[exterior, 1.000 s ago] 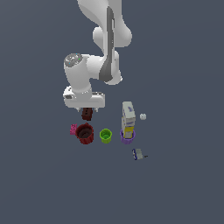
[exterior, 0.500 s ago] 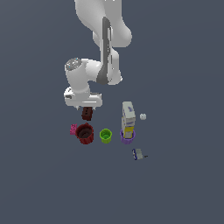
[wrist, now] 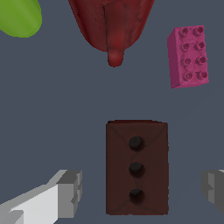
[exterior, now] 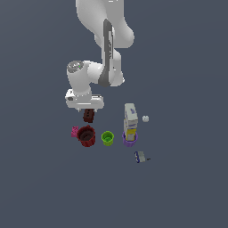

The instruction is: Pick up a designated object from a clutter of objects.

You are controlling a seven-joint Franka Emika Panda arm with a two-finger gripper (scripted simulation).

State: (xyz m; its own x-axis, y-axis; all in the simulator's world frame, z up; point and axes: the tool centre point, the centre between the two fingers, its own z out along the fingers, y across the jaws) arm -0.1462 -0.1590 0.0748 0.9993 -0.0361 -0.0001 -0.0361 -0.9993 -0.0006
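Observation:
The designated object, a dark reddish-brown block (exterior: 88, 116) (wrist: 136, 168) with three holes in a row, lies flat on the floor. My gripper (exterior: 88, 110) (wrist: 140, 190) hangs right over it, open, with one grey fingertip (wrist: 70, 192) on each side and a gap to the block on both. The clutter of objects sits just beyond: a dark red mug (exterior: 87, 136) (wrist: 111, 24), a pink studded piece (exterior: 75, 132) (wrist: 188, 56) and a green cup (exterior: 107, 137) (wrist: 19, 17).
A white-yellow carton (exterior: 130, 119) stands in a purple cup (exterior: 129, 139) toward the exterior view's right. A tiny white ball (exterior: 145, 118) lies beside it. A small blue-grey item (exterior: 140, 156) lies nearer the camera.
The hand has come down a little over the reddish-brown block. The block and the other items have not moved.

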